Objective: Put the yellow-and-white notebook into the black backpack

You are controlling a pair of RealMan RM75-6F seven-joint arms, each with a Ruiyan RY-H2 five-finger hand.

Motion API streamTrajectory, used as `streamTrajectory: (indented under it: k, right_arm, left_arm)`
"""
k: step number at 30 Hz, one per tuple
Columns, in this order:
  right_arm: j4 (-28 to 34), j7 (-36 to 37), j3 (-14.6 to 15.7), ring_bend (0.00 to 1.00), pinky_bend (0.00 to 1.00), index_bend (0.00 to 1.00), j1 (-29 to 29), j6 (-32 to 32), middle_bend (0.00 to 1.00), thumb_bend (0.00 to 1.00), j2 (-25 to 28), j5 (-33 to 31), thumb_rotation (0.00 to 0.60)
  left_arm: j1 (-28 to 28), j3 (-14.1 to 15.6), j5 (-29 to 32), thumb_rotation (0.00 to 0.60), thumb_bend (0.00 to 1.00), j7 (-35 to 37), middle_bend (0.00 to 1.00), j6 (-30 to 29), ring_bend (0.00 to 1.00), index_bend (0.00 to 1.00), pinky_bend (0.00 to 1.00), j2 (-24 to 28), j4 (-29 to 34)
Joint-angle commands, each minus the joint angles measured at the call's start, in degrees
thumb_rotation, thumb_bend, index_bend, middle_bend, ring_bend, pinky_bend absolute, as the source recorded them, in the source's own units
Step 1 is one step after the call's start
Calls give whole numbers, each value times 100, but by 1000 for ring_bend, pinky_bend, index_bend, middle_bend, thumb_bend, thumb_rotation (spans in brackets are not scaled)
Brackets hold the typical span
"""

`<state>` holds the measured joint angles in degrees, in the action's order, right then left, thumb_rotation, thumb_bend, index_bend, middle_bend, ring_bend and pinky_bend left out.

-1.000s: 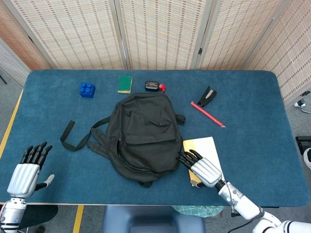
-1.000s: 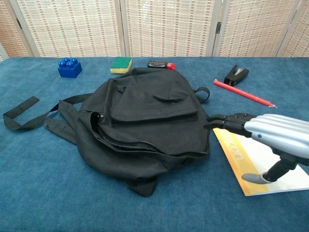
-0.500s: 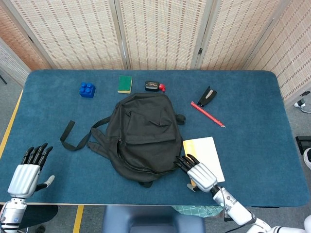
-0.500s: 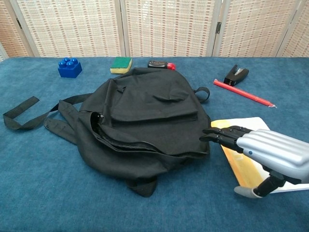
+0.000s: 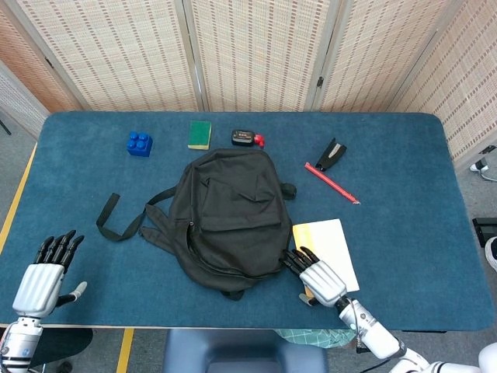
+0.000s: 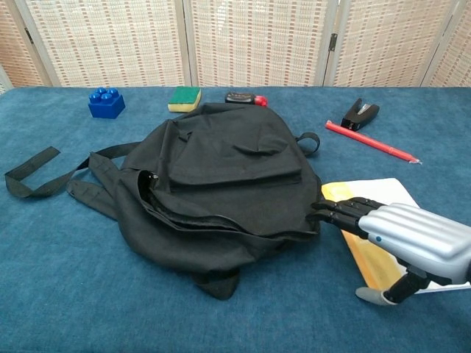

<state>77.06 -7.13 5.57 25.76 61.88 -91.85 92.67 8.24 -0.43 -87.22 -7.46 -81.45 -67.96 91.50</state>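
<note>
Since the earlier frames, the right robot hand has been lowered to the table at the yellow-and-white notebook, and it is now seen over the notebook's near, yellow-edged end. Little else has been shifted: the black backpack is found where it was, in the centre of the blue counter, and the left robot hand is kept at the lower left corner, fingers apart and nothing held.

The notebook is laid flat at the lower right of the frame, just beside the backpack's right side. In the chest view the right robot hand is stretched out over the notebook, its fingertips pointed at the backpack and reaching close to the fabric; the thumb is dropped down at the notebook's near edge. Nothing is seen to be clamped, and whether the notebook is actually touched cannot be told.

For the step in hand, a firm hold on the notebook should be won first, probably by the thumb being worked under the near edge while the fingers are pressed on top. The zipped opening along the backpack's lower left side would then have to be reached, so the notebook should be lifted well before it is carried across.
</note>
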Motion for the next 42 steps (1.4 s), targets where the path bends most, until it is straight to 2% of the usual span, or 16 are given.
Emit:
streamTrajectory:
  k: [1, 14, 19, 26, 31, 36, 37, 38, 42]
  right_arm:
    - [-46, -34, 7, 0, 0, 0, -27, 35, 0, 303, 16, -1, 600]
    - [-327, -142, -124, 0, 0, 0, -274, 105, 0, 303, 429, -476, 600]
    - [-501, -80, -265, 0, 0, 0, -321, 81, 0, 305, 509, -708, 600]
    - [-1114, 25, -605, 0, 0, 0, -332, -97, 0, 304, 510, -1230, 600]
    - [-1476, 329, -884, 0, 0, 0, -288, -249, 0, 303, 514, -1545, 600]
    - [-980, 1111, -1020, 0, 0, 0, -114, -584, 0, 301, 958, -1524, 600]
    - [-861, 1294, -1072, 3, 0, 0, -65, -683, 0, 315, 1036, -1557, 600]
    - [-770, 1456, -1140, 18, 0, 0, -8, -785, 10, 378, 1098, -1607, 600]
    - [-649, 1950, -1473, 83, 0, 0, 350, -1426, 115, 779, 1195, -1975, 600]
  left_arm:
    - [-4, -3, 6, 600, 307, 6, 48, -8, 93, 65, 0, 2, -3]
    - [10, 5, 8, 600, 307, -44, 48, 26, 93, 63, 0, -7, 28]
    - [0, 4, 4, 600, 308, -75, 48, 2, 93, 61, 0, 18, 70]
    - [-22, -6, 28, 600, 308, -122, 48, -32, 93, 61, 0, 59, 132]
    - [-45, -11, 23, 600, 307, -122, 48, -80, 93, 61, 0, 98, 163]
    - [-49, -16, 20, 600, 307, -152, 48, -90, 93, 61, 0, 124, 215]
    - [-46, -17, 21, 600, 307, -159, 48, -86, 93, 61, 0, 125, 225]
    - [-42, -18, 19, 600, 307, -168, 48, -81, 93, 61, 0, 125, 234]
    - [-32, -4, -14, 600, 307, -215, 48, -70, 93, 61, 0, 132, 277]
